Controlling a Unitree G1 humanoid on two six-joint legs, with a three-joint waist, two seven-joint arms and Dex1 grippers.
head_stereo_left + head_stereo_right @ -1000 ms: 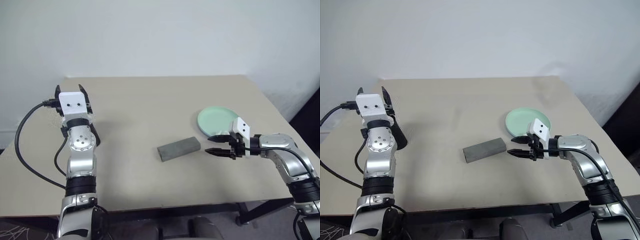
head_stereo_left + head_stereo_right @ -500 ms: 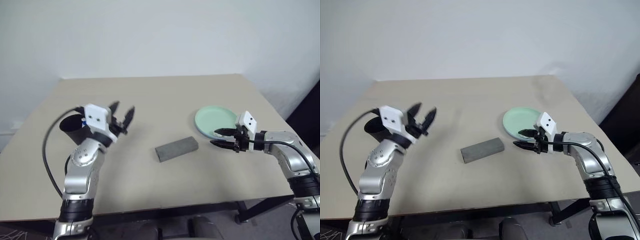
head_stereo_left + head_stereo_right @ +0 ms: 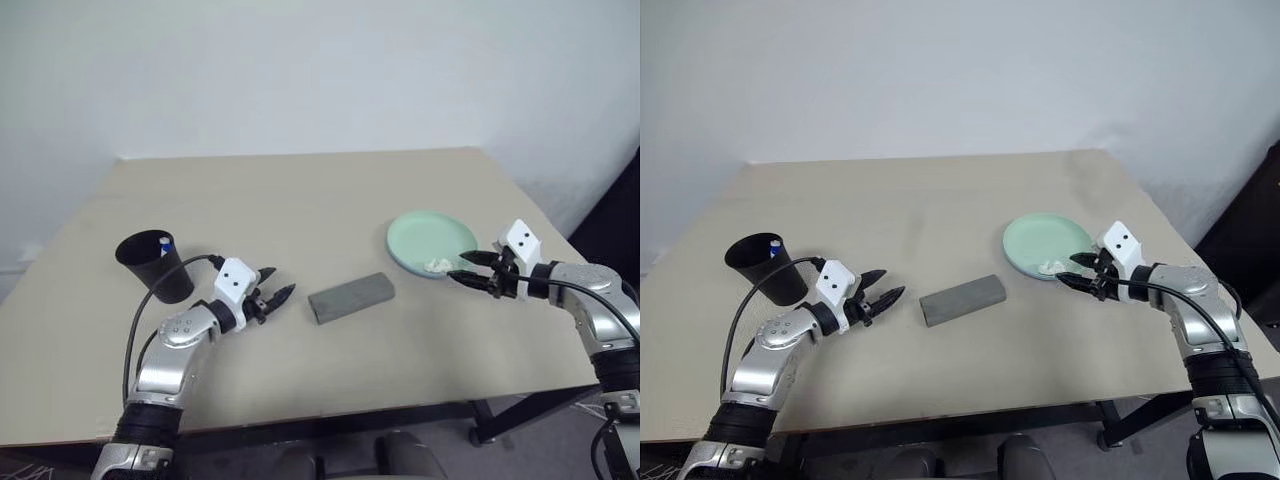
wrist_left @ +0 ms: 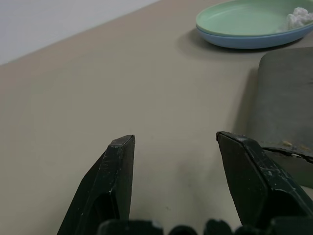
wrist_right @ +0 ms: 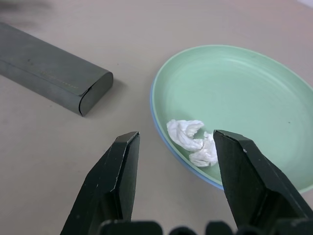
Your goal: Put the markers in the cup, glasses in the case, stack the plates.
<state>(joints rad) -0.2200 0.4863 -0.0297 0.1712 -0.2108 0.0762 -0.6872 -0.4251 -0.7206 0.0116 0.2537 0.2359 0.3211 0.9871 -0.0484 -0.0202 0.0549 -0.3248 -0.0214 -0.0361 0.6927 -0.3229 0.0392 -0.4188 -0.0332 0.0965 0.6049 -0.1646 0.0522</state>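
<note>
Right wrist view puts the plates right ahead of my right claw: the mint green one sits on the light blue one, whose rim peeks out underneath, so I judge the stacking done. A small crumpled white lump lies in the green plate near its closest edge, just beyond my fingertips. My right claw stands apart and holds nothing, hovering just short of the plate rim.

The case lies closed near the middle of the desk, between my two claws. I cannot see the glasses, so I can only guess they are already inside. The cup stands upright toward the left side of the desk, with a marker showing its blue end above the rim.

My left claw also stands apart and empty, low over the desk, pointing at the near end of the case; it sits between cup and case, just short of the case.

By my judgement the three steps look about finished, unless the lump counts. If the case needs squaring, my next move calls for easing the left claw forward to its end without shoving it toward the plates.
</note>
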